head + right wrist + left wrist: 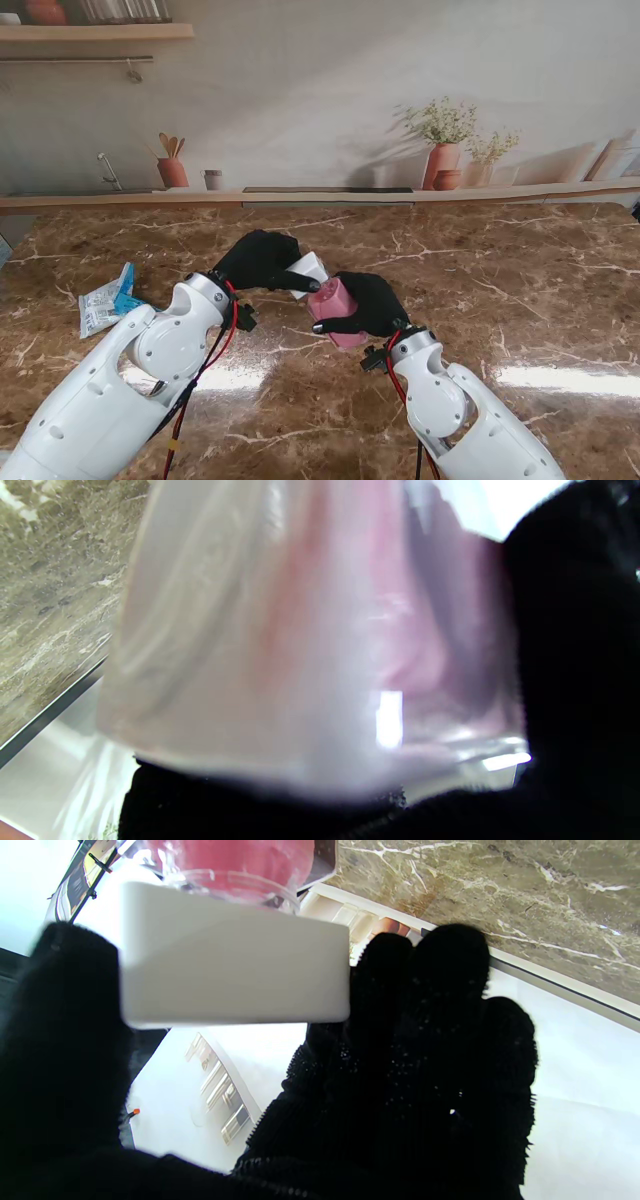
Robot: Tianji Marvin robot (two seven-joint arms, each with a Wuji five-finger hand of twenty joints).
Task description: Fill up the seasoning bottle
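The seasoning bottle (335,300) is clear plastic with pink filling and is held tilted above the table's middle. My right hand (372,305) in its black glove is shut on it, and in the right wrist view the bottle (310,645) fills the frame beside the hand (575,680). My left hand (260,260) is shut on a white cap (311,270), which it holds at the bottle's upper end. In the left wrist view the cap (235,960) is pinched between thumb and fingers (425,1040), with the bottle's clear rim (235,870) right behind it.
A blue and white seasoning packet (105,302) lies flat on the brown marble table (500,300), to the left beside my left forearm. A ledge with pots and plants (445,150) runs along the table's far edge.
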